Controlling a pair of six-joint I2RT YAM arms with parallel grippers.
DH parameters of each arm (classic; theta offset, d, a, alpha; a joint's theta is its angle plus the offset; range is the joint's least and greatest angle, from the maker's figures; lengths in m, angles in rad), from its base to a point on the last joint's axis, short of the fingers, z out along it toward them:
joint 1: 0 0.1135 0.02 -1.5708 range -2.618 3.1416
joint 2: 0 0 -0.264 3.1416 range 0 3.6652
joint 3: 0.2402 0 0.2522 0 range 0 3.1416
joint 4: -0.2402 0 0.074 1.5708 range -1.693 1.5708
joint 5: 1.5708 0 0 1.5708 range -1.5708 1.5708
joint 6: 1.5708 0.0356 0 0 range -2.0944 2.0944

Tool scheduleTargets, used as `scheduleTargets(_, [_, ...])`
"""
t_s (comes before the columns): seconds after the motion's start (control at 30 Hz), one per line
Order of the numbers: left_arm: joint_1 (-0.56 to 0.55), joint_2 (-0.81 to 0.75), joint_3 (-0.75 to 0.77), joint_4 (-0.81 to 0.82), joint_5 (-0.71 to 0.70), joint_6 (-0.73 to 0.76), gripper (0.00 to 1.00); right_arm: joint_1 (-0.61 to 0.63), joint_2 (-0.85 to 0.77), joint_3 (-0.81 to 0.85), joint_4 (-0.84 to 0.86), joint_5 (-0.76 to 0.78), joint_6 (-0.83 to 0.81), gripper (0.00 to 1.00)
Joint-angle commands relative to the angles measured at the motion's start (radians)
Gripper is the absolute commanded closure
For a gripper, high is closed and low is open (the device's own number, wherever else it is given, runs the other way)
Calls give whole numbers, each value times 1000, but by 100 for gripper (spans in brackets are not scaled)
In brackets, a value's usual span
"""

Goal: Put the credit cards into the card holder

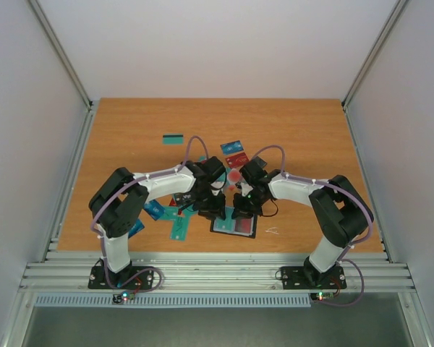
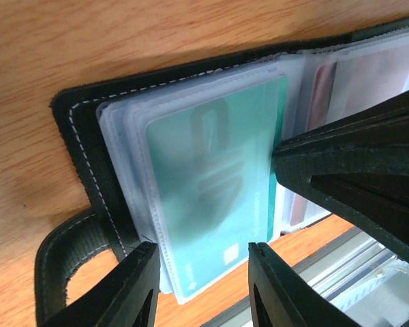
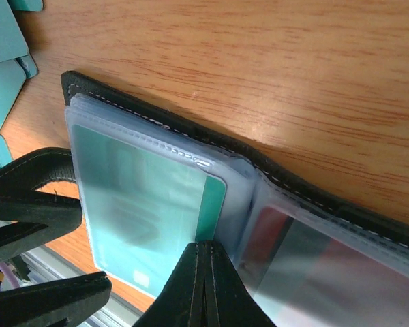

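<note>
The black card holder (image 1: 235,224) lies open on the table, clear sleeves up; it shows in both wrist views (image 2: 82,136) (image 3: 293,184). A teal credit card (image 2: 211,184) sits almost fully inside the top left sleeve, with a narrow strip (image 3: 215,204) still sticking out near the spine. My right gripper (image 3: 204,248) is shut, its tips against that exposed edge. My left gripper (image 2: 201,248) is open and straddles the sleeve's near edge without holding it. A red card (image 3: 273,231) lies in a right-hand sleeve. Loose cards lie around, teal (image 1: 173,138) and red (image 1: 236,159).
More teal cards (image 1: 179,229) and a blue one (image 1: 153,210) lie left of the holder, under my left arm. The table's front edge with its metal rail (image 1: 217,271) runs just below the holder. Grey walls close in both sides.
</note>
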Motion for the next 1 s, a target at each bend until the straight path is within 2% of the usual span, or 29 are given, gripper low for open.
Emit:
scheduleTargets(0.0, [-9,30,35,18,25,-10,62,-8,25,-22,7,2,-21,99])
scheduleTargets(0.87, [-28,35,73,6,21,-34,62,-14,42,-26,14,-24,-34,99])
scheduleTargets(0.97, [-29,33,78,1,16,-38,66,-15,42,-27,14,-26,-33,99])
